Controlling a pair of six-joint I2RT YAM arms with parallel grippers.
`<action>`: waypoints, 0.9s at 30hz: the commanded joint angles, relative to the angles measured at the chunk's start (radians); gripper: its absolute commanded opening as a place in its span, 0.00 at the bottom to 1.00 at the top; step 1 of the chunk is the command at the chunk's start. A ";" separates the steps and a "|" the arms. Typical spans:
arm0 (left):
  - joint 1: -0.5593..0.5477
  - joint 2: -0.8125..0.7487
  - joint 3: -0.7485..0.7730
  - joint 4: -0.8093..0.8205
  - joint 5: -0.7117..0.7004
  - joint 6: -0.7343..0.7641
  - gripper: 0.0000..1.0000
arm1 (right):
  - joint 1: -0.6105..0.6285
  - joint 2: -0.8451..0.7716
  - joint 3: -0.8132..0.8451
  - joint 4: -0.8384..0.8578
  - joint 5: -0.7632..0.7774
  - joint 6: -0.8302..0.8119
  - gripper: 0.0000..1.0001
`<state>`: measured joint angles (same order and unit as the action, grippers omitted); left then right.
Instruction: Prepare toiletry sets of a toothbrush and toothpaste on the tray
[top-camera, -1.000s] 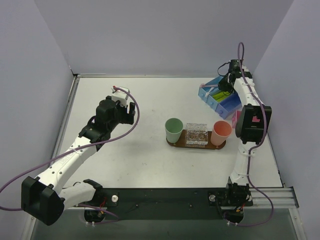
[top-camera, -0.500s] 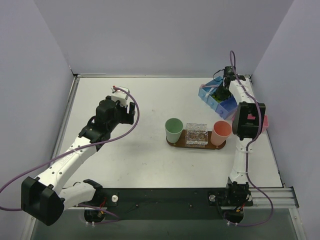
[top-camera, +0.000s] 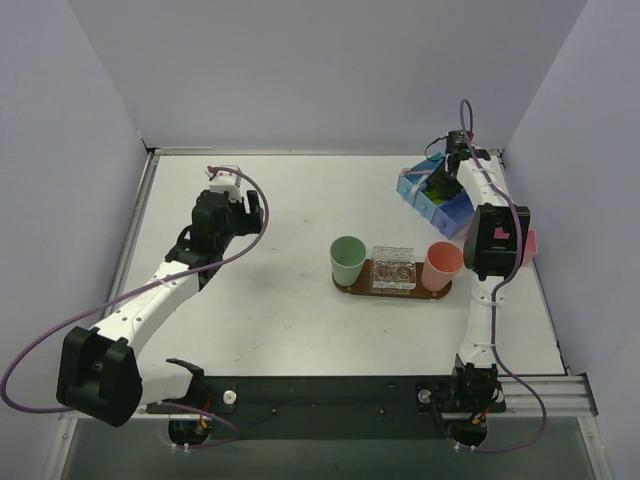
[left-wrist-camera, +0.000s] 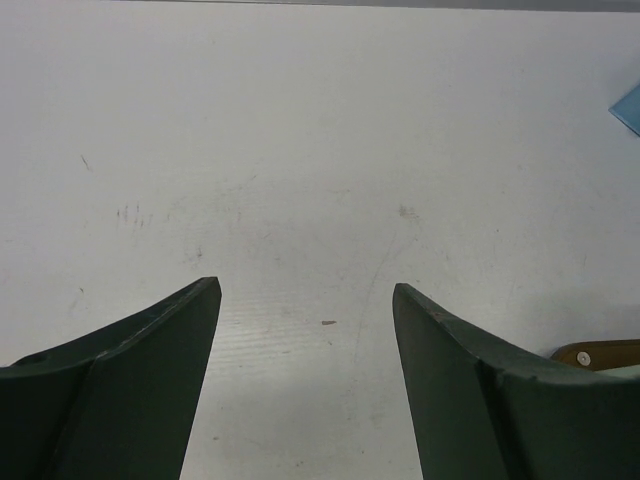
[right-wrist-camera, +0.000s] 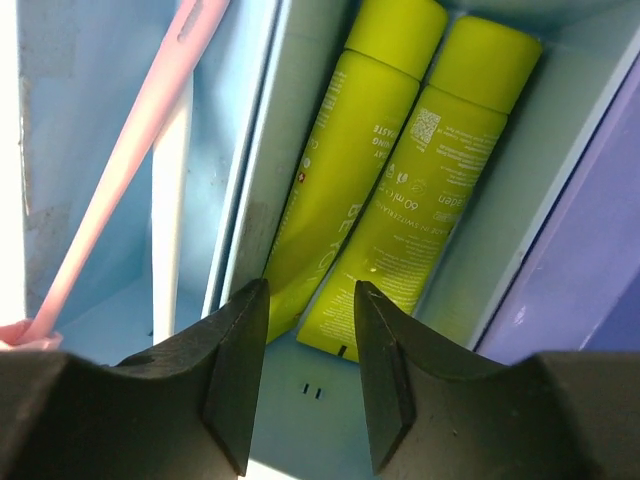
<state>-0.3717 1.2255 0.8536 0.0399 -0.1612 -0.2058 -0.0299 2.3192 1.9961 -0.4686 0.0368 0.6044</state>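
Now set for a toothpaste (right-wrist-camera: 340, 180) pick, with the right end effector (right-wrist-camera: 308, 295) parted and empty.
Calls for a descent onto one of two tubes just ahead in the blue bin (right-wrist-camera: 250, 150), then a carry to the tray (top-camera: 345, 288), well behind. Leaves the left end effector (left-wrist-camera: 305, 290) agape over the counter (left-wrist-camera: 300, 120). Cannot see the tube tails.

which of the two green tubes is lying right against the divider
The tube on the wrist view's left, beside the pale divider; the other tube lies nearer the purple wall.
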 joint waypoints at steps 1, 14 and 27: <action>0.010 0.052 0.083 0.048 -0.026 -0.129 0.80 | -0.028 0.043 -0.013 -0.045 -0.029 0.133 0.35; 0.036 0.048 0.266 -0.402 -0.041 -0.104 0.80 | -0.024 0.029 -0.103 -0.143 0.018 0.347 0.32; 0.071 0.017 0.292 -0.445 -0.087 -0.060 0.80 | -0.030 0.088 -0.071 -0.238 0.012 0.344 0.00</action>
<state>-0.3149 1.2736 1.0859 -0.3901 -0.2188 -0.2829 -0.0517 2.3219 1.9568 -0.4702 0.0082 0.9764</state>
